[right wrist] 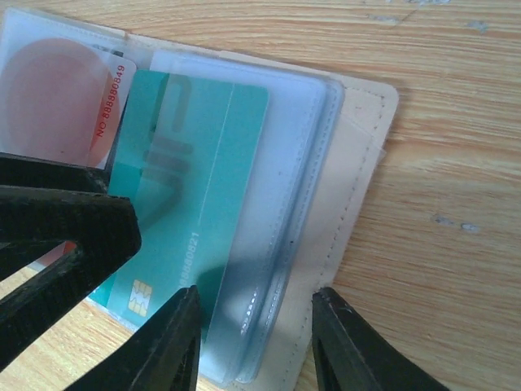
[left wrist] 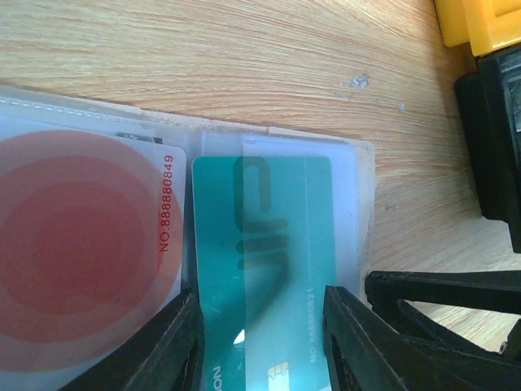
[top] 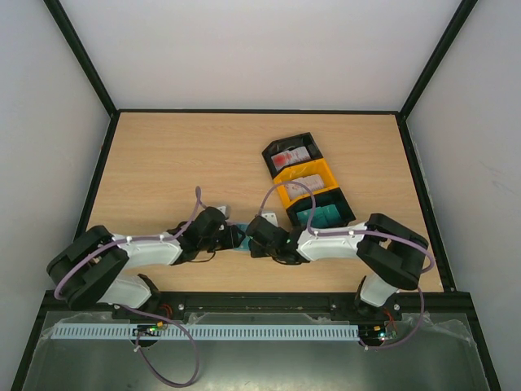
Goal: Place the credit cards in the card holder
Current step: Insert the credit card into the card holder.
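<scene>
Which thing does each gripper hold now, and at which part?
Left gripper: seemingly the teal card, by its long edges near the chip end. Right gripper: straddles the clear pockets of the card holder; a grip cannot be told.

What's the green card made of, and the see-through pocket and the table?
The teal card looks like smooth printed plastic with a gold chip. The pocket seems clear, glossy plastic; the card shows through. The table shows wood grain, perhaps laminate.
</scene>
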